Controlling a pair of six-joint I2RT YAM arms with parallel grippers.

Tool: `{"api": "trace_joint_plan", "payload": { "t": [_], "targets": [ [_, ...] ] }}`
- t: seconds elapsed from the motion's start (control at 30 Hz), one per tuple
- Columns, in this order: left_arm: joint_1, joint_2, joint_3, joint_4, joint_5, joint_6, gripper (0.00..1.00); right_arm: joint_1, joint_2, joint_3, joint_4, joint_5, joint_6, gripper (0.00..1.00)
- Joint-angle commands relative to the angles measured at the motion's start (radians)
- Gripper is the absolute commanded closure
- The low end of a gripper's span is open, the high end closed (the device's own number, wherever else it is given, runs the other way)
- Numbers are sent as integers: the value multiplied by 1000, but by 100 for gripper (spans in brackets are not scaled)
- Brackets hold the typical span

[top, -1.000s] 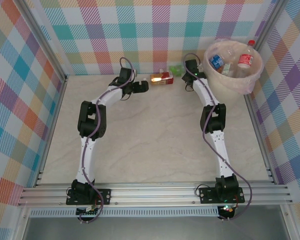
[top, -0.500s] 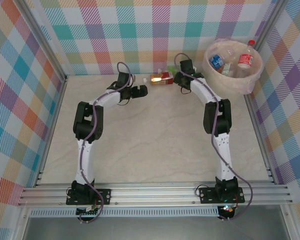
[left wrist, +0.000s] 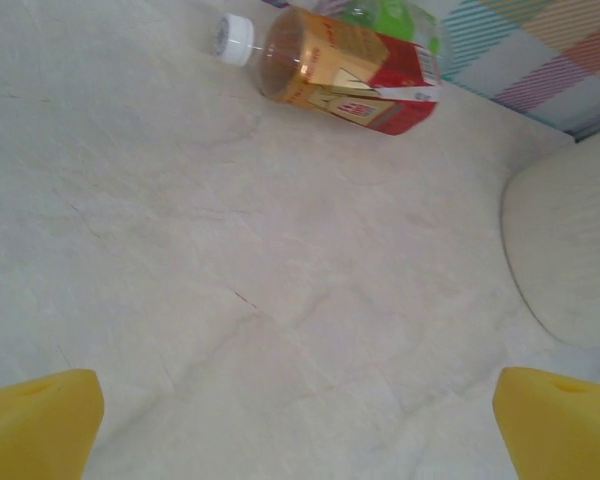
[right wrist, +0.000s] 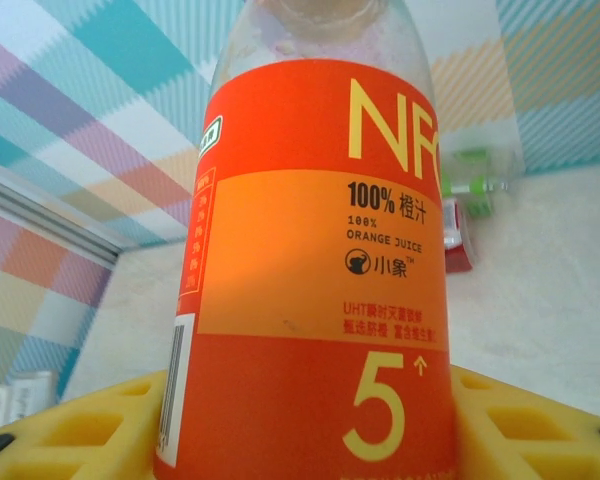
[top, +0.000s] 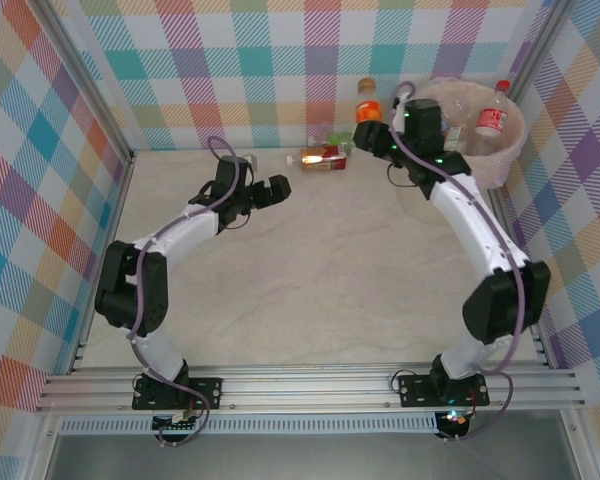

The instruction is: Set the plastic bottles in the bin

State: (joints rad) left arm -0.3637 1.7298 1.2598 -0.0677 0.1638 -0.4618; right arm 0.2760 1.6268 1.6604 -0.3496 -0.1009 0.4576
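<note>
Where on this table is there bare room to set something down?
Widest bare patch: the middle of the table, between the left arm and right arm. Crowded: the far edge, where the tea bottle lies by the green bottle, and the far right corner, taken by the bin with the right end effector holding the orange juice bottle beside it.

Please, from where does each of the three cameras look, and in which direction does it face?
Top: above and behind the arm bases, looking down on table, both arms and bin.
Left wrist: on the left arm, facing down at the tea bottle; open yellow fingers show.
Right wrist: facing the checked wall; the juice bottle stands between its fingers.
Shared: top and left wrist both show the tea bottle.
</note>
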Motion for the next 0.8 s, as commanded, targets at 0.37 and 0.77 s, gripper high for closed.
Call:
{"api": "trace_joint_plan", "payload": {
  "t": [0.37,0.77],
  "targets": [
    [-38,-175,-114,-33,-87,-40,0,-364,9,209,-232,-322,-79,56],
    [-41,-200,-122,-62,-127,-38,0,-406,243,544,-497,-258,-179,9]
  ]
}}
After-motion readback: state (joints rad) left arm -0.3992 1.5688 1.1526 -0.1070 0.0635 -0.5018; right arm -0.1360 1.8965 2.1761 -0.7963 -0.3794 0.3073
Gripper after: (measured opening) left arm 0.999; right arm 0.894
